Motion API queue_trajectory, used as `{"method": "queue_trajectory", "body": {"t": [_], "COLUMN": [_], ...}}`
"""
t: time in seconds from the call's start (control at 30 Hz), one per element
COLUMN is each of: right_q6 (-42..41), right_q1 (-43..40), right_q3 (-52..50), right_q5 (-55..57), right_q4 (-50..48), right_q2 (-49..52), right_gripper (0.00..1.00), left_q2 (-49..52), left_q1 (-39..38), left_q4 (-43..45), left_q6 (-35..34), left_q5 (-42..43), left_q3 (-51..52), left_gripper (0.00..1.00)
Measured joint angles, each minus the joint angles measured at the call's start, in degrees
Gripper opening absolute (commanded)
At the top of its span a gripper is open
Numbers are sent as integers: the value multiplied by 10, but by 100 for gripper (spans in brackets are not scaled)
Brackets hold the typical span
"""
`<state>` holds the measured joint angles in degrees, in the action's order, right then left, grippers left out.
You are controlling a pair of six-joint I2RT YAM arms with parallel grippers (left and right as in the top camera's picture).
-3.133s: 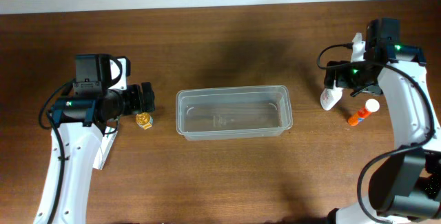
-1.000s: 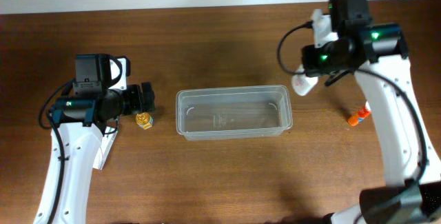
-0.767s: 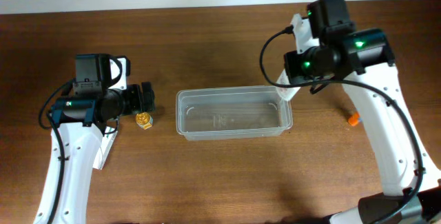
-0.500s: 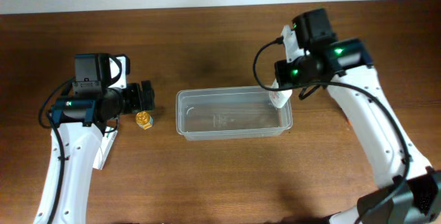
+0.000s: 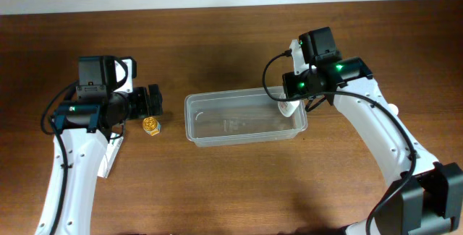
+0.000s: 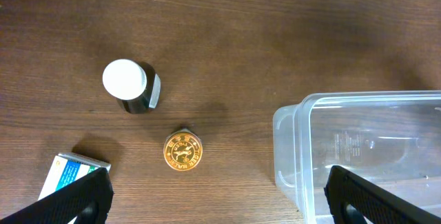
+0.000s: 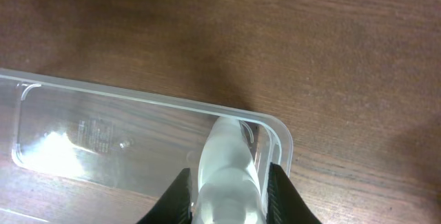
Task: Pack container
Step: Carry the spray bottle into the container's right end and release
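Over on the left side of the brown tabletop [image 5: 217, 40], plenty of small stuff sits around. A gold-lidded little jar [image 6: 182, 149] stands just beside the container's left end. A dark bottle with a white cap [image 6: 129, 86] stands upright, a bit farther out. A blue-and-white box [image 6: 69, 172] lies at the edge of the left wrist view, partly cut off by a finger. The left gripper [image 6: 217, 182] hangs above them with its jaws wide apart, holding nothing.

On the far right a small white shape [image 5: 393, 109] peeks out from behind the right arm. It is possibly a cap, but too little of it shows to say.

The container [image 5: 217, 119] sits mid-table, long side running left to right. It is a clear tub with rounded corners and a raised rim, the wood grain showing through its floor.

The right gripper [image 7: 227, 196] has its jaws clamped on a white bottle [image 7: 224, 162]. The bottle's end is poised over the container's right end, just inside the rim. Whether it touches the floor of the tub cannot be told.
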<state>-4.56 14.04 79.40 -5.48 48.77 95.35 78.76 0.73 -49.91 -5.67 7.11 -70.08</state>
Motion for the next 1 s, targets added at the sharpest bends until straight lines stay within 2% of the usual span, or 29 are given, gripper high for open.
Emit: {"method": "queue_trajectory", "body": {"t": [0.1, 1.0], "right_q6": [0, 0], "right_q1": [0, 0], "right_q3": [0, 0], "right_q5": [0, 0], "right_q4": [1, 5], "right_q2": [1, 2], "right_gripper": [31, 34], "left_q2": [0, 0], "left_q1": [0, 0], "left_q4": [0, 0], "left_q6": [0, 0], "left_q5": [0, 0], "left_q3": [0, 0], "left_gripper": [99, 99]}}
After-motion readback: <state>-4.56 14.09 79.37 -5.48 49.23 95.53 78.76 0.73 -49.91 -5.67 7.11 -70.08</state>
